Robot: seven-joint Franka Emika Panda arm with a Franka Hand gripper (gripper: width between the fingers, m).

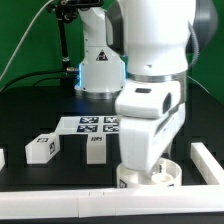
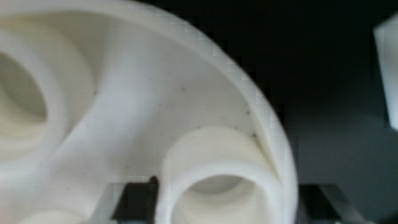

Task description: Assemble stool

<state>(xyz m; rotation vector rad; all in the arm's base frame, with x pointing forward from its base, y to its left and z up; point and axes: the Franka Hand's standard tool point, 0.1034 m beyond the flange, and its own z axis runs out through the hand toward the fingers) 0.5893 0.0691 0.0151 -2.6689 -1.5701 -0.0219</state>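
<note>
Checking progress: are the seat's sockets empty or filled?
Empty, those visible: the sockets in the seat show hollow in the wrist view, and two legs sit loose apart from it.

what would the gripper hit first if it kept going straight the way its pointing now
The stool seat. It fills the wrist view right ahead of the gripper, with a socket in line between the fingers. Whether they already touch it is unclear.

Patterned tags on several of the white parts.
</note>
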